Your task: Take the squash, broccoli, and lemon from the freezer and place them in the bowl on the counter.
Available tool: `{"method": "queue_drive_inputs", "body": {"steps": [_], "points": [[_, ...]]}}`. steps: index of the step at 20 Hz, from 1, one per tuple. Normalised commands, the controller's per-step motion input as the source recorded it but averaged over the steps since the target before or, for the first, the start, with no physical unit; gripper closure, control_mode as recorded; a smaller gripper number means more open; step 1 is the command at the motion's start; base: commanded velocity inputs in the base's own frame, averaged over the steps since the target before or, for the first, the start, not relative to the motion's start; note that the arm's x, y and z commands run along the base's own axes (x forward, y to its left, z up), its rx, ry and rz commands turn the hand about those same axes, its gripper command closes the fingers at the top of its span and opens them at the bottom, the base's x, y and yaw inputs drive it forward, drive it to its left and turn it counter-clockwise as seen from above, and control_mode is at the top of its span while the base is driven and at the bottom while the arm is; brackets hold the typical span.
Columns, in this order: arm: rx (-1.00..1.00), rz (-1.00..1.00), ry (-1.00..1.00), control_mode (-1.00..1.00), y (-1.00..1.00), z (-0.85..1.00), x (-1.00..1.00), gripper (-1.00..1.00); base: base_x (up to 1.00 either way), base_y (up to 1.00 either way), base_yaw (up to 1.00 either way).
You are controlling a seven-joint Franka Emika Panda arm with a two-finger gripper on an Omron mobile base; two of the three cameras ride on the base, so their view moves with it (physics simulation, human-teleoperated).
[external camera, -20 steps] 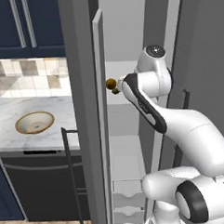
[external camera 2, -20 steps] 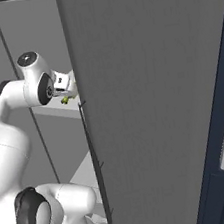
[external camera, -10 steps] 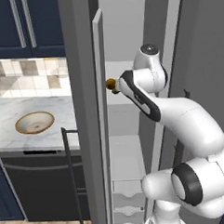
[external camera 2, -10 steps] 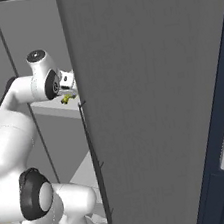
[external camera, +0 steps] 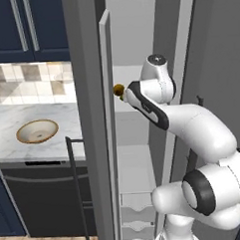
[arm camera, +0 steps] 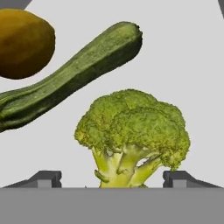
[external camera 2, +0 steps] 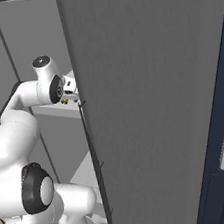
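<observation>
Change since a second earlier: the arm had pushed deeper into the freezer compartment; the gripper, which already reached the door edge in the right base view, was still at it, and the elbow had swung toward the shelf.
End effector: the end effector [arm camera: 112,177] stood wide, its two dark fingertips [arm camera: 43,178] spread on either side of the broccoli stem, holding nothing.
Broccoli: the broccoli [arm camera: 133,138] lay nearest on the white freezer shelf [arm camera: 188,78], stem toward the hand and crown away, so its axis ran roughly along the line of approach.
Squash: the dark green squash [arm camera: 70,76] lay just beyond the broccoli, apart from it; its long axis ran diagonally in the hand view, the blunt end up and to the right, the other end running off the left edge.
Lemon: the lemon [arm camera: 24,41], browner than expected, sat farthest, at the upper left, very near the squash; whether they touched I could not tell.
Bowl: the bowl [external camera: 37,131] waited on the table [external camera: 14,147] to the left of the freezer, well apart from the arm.
Risk, grip: closing on the tapered stem could let the broccoli slip or pivot out.
Risk, push: advancing further could shove the crown into the squash and roll it into the lemon.
Risk, exit: the freezer door [external camera 2: 147,99] stood close beside the wrist, so a wide swing outward could strike it.
</observation>
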Motion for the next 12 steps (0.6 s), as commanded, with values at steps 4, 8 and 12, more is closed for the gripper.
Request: {"method": "queue_drive_inputs", "body": {"steps": [4,8,12], "points": [[0.0,0.0,0.02,-1.0,0.0,-0.44,0.08,1.0,0.0,0.0,0.0],[0.01,0.0,0.0,-1.0,0.0,-0.28,0.0,1.0,0.0,0.0,0.0],[0.01,0.0,-0.06,-1.0,0.17,-0.14,-0.31,1.0,0.0,0.0,0.0]]}}
